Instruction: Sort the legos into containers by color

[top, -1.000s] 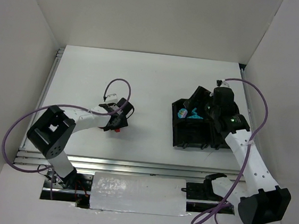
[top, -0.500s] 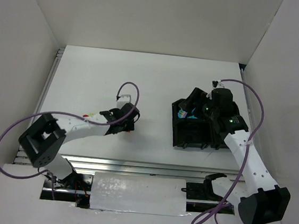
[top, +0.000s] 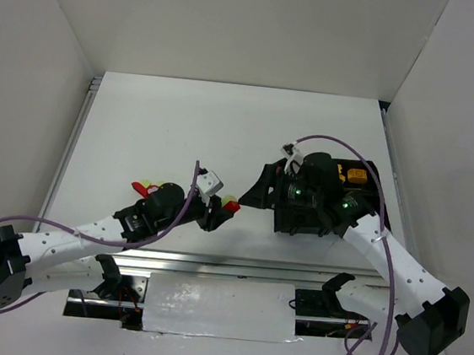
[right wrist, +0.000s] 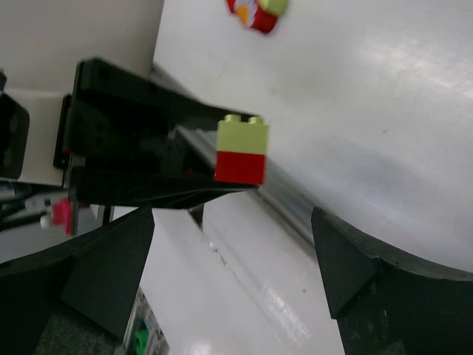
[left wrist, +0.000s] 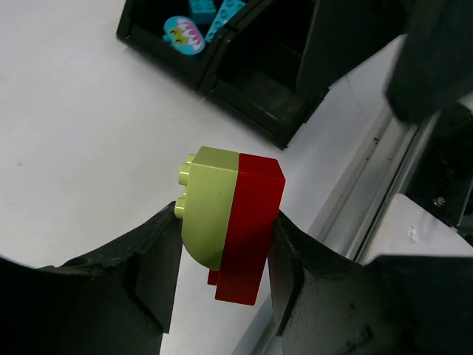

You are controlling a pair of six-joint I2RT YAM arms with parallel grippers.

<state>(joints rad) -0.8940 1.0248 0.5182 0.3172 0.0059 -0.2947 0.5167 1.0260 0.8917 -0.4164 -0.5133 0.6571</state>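
Top view, left fingers [top: 214, 217]: I see them closed on a pale green brick [top: 231, 203] joined to a red brick [top: 224, 213], above the bench [top: 183, 121], at 9 o'clock from the tray [top: 300, 222].
Top view, right fingers [top: 258, 190]: they point toward 9 o'clock, just off the tray's left edge and near the held pair. I cannot tell their gap from here.
Top view, tray: black, partly under the right arm. A yellow-orange brick [top: 356, 175] lies in its far right compartment.
Top view, loose bricks [top: 144, 188]: red and pale green, on the bench at 9 o'clock from the left wrist.
Left wrist view, grip: one finger presses the pale green side, the other the red side. The pair is clear of the bench.
Left wrist view, tray: at 12 o'clock, with cyan bricks [left wrist: 185, 33] in one compartment.
Right wrist view, right fingers [right wrist: 96, 266]: spread wide and holding nothing.
Right wrist view, held pair: at centre, pale green over red, with the loose bricks at 12 o'clock.
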